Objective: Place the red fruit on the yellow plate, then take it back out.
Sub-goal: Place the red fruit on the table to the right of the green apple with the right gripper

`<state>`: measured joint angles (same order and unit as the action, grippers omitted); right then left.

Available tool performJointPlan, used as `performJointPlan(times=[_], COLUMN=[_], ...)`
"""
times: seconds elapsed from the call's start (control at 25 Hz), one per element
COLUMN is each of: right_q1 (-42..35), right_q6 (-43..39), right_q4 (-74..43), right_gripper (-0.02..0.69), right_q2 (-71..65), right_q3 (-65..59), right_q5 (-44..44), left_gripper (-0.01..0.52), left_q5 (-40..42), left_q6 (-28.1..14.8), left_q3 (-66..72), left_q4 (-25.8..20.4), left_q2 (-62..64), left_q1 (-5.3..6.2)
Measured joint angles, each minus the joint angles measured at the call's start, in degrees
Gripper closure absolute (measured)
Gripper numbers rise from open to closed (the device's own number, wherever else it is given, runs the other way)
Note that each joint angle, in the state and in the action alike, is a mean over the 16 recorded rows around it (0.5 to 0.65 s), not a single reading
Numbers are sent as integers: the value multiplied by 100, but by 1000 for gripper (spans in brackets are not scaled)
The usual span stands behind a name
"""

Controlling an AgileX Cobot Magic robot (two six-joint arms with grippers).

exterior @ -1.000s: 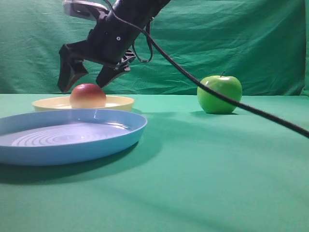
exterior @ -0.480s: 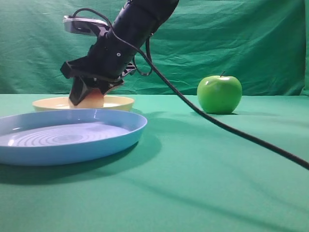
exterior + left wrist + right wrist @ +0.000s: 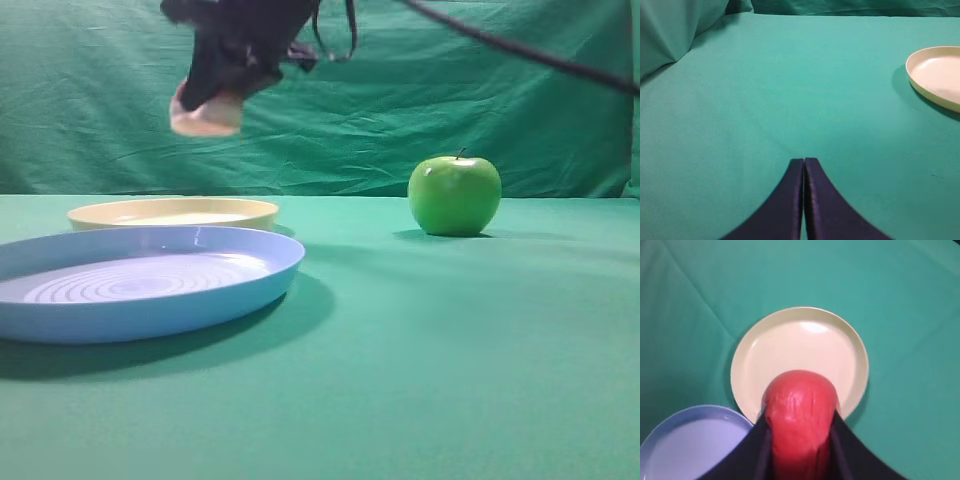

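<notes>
The red fruit (image 3: 205,115) is in the air, well above the yellow plate (image 3: 172,212), and the right hand (image 3: 215,88) grasps it between its two dark fingers (image 3: 845,450) — in the right wrist view the fruit (image 3: 799,415) fills the gap between them, with the plate (image 3: 800,355) seen directly below it. In the exterior view only the pale underside of the fruit shows under the hand, a little blurred. The yellow plate lies on the green surface (image 3: 450,350) with nothing on it, and just in front of it lies the larger blue plate (image 3: 140,280); their rims appear to be near each other. The green apple (image 3: 454,194) stands well apart, to the right. The left hand (image 3: 804,167) is clenched with nothing in it — its fingertips touch each other — and it hangs over bare green cloth, with the yellow plate (image 3: 937,75) off to the right edge of its view.
</notes>
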<state>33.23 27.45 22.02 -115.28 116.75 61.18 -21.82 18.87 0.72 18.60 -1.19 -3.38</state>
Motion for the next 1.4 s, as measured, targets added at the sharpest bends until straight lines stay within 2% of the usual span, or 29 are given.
performJointPlan(times=[0.32,0.56,0.76,1.0,1.2,1.4], right_q1=[-588,-1023,-1265,-1312,-1312,-1312], right_q6=[-967,-1153,-1167,-1146,-1141,-1136], right_q4=[-721,-871,-894,-876,-846,-809], right_gripper=[483,483,483,483,483,483], right_q2=[1385,2578,3564,4250,4397,4150], right_q3=[-528,-1966,-3780,-5918,-7292,-8159], right_q5=[837,652,-34,-1325,-2512,-3558], left_gripper=[514,514,514,514,514,514], left_q5=[0,0,0,0,0,0], left_q6=[0,0,0,0,3,6], left_q3=[0,0,0,0,0,0], left_q4=[0,0,0,0,0,0], left_q2=[0,0,0,0,0,0], left_q1=[0,0,0,0,0,0])
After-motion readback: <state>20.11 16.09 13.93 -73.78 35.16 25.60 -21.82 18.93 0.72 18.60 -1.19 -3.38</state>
